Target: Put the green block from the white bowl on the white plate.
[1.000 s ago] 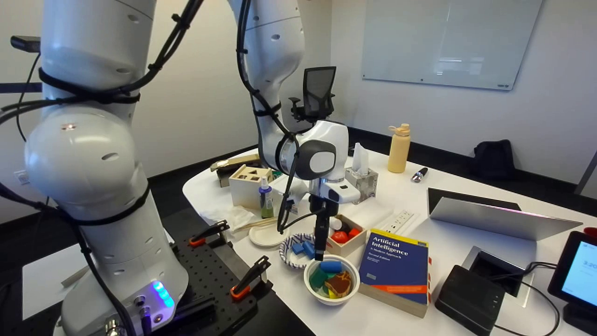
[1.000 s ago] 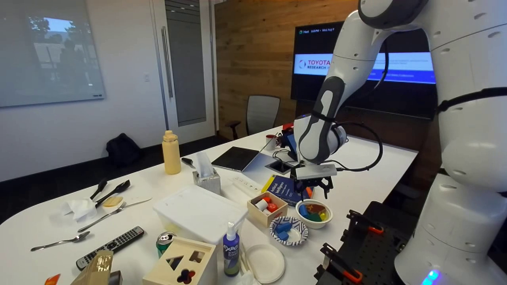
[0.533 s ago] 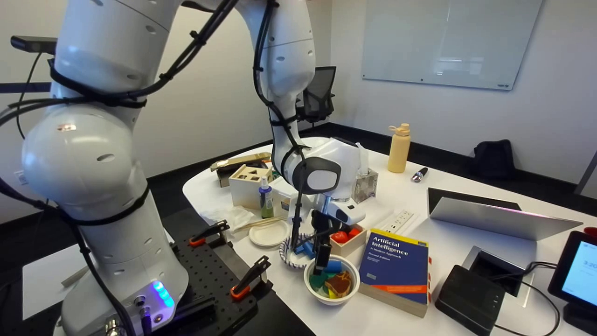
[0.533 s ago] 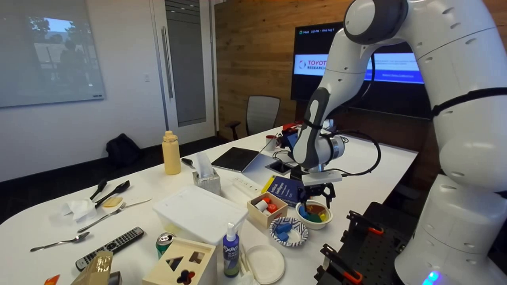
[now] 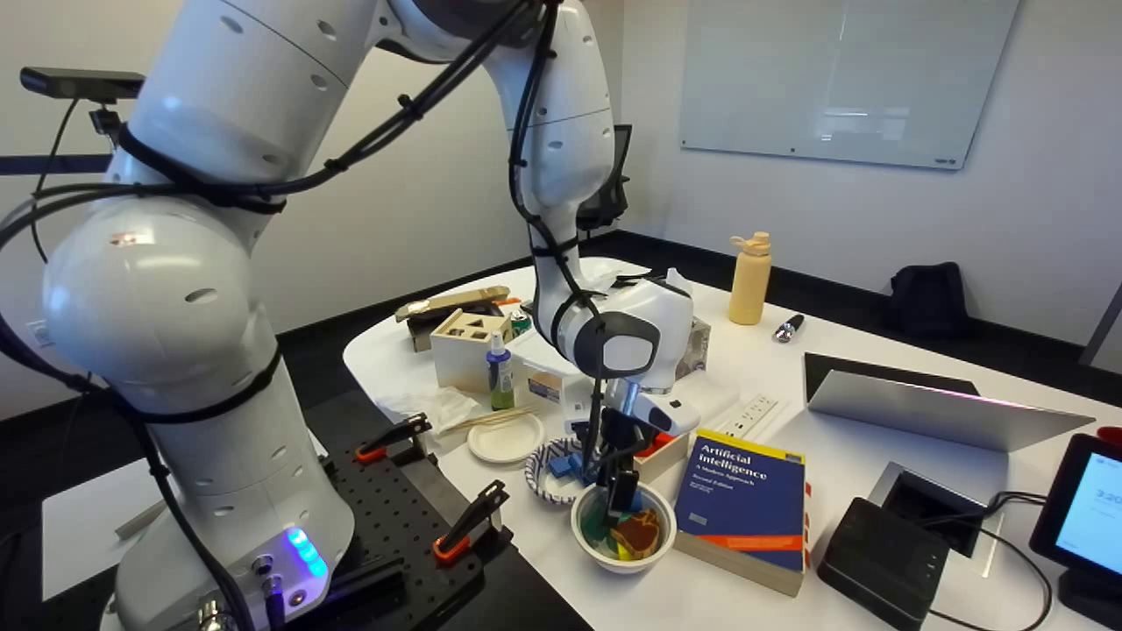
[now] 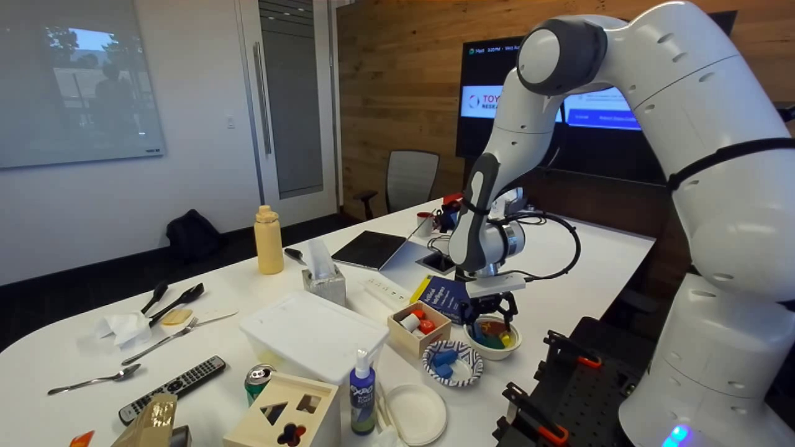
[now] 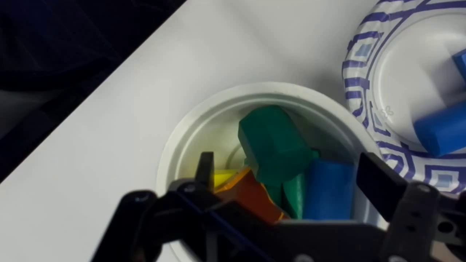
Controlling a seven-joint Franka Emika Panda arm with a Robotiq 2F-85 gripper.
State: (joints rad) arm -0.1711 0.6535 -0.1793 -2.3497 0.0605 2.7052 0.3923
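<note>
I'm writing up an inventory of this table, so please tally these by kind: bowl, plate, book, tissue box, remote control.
Bowl: 2 (white bowl, purple-patterned bowl)
White plate: 1
Artificial Intelligence textbook: 1
Tissue box: 1
Remote control: 1
Total: 6

Wood-plank wall [image 6: 397,87], dark floor [image 6: 68,298], whiteboard [image 5: 841,79], grey chair [image 6: 412,179].

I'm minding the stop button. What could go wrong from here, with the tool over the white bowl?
Wrong pick: several green blocks overlap in the white bowl, so the wrong one might come up.
Stray grab: in the wrist view a blue block shows between the fingers of the open tool and could get pinched.
Knocked bowl: one finger overlaps the rim in that view, so going lower may catch it.
</note>
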